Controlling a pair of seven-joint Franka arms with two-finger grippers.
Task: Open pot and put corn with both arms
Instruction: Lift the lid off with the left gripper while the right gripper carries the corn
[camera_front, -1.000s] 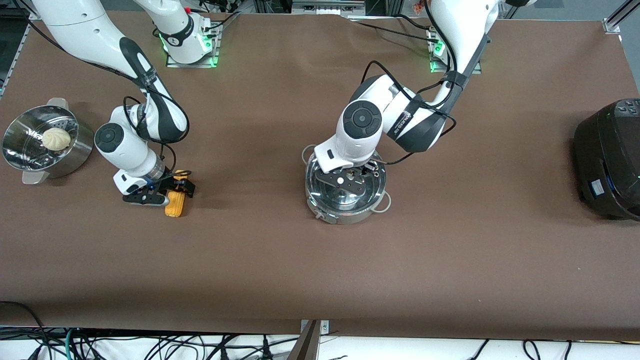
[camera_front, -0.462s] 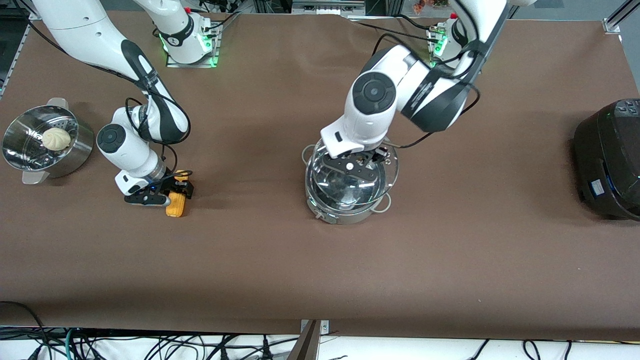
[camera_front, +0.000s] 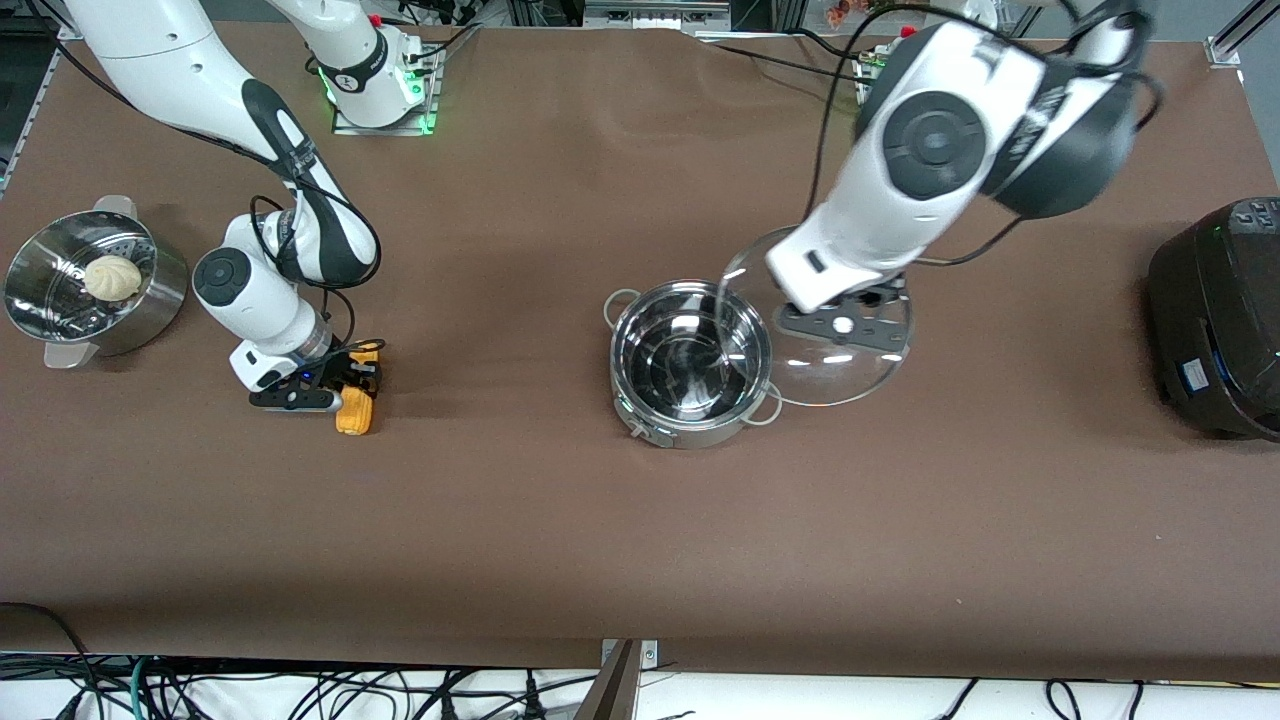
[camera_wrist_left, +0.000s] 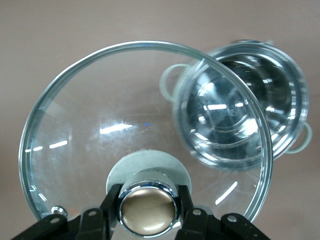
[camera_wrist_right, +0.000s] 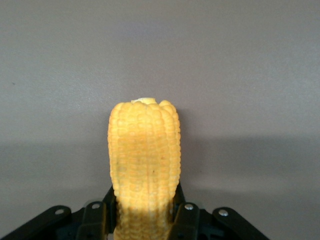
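Progress: the opening step is reading as done and the corn step as begun but unfinished. Judged from the present layout, the cob is needing to be carried to the open pot and released inside, and the lid may need setting down.

Nearest the front camera among the task items, the shiny round stainless-steel pot (camera_front: 690, 365) is sitting uncovered on the brown matte desk (camera_front: 640, 540), its polished interior showing empty and mirror-bright, with two small wire loop handles at the rim.

At about the same depth, toward the right arm's end of the desk, the husked yellow-orange corn cob (camera_front: 356, 405) is lying under the right hand (camera_front: 345, 385). In the right wrist view that hand's black fingers are closing on both sides of the cob's base (camera_wrist_right: 145, 170), whose kernels are forming bumpy, regular rows. Whether the cob is lifting off the desk cannot be told.

Slightly farther back, the left hand (camera_front: 845, 320) is gripping the tan metallic knob (camera_wrist_left: 149, 207) of the clear glass lid (camera_front: 835, 365), fingers clamped on either side. The steel-rimmed lid is hanging tilted over the desk just beside the pot, toward the left arm's end, its edge overlapping the pot's rim in the front view.
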